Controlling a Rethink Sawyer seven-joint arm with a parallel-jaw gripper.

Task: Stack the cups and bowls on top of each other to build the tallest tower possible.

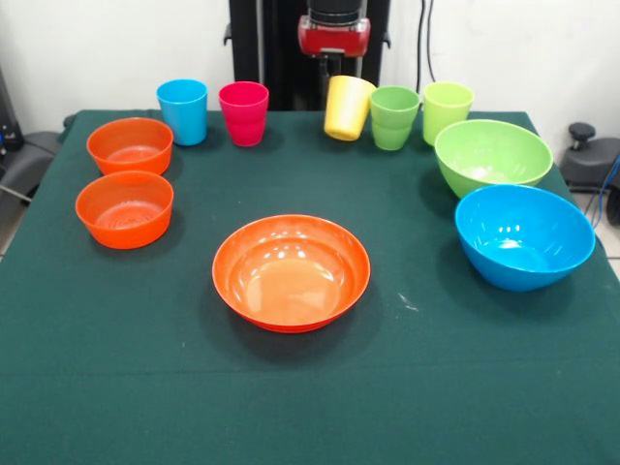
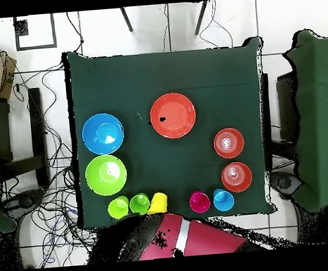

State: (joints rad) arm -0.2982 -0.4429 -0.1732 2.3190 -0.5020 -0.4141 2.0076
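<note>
My gripper [image 1: 337,72] comes down at the table's far edge and is shut on the rim of the yellow cup [image 1: 348,108], which hangs tilted; the cup also shows in the overhead view [image 2: 158,202]. In the same far row stand a sky blue cup [image 1: 183,111], a pink cup [image 1: 243,113] and two light green cups [image 1: 394,117] [image 1: 447,111]. The wide orange bowl [image 1: 291,272] sits upright at the table's middle. Two small orange bowls [image 1: 130,145] [image 1: 124,208] sit at the left. The lime green bowl [image 1: 492,155] and the blue bowl [image 1: 523,235] sit at the right. No tower stands.
The dark green table [image 1: 145,368] carries everything. My red arm [image 2: 182,238] covers the table edge behind the cups in the overhead view. Chairs and cables lie around the table on the floor.
</note>
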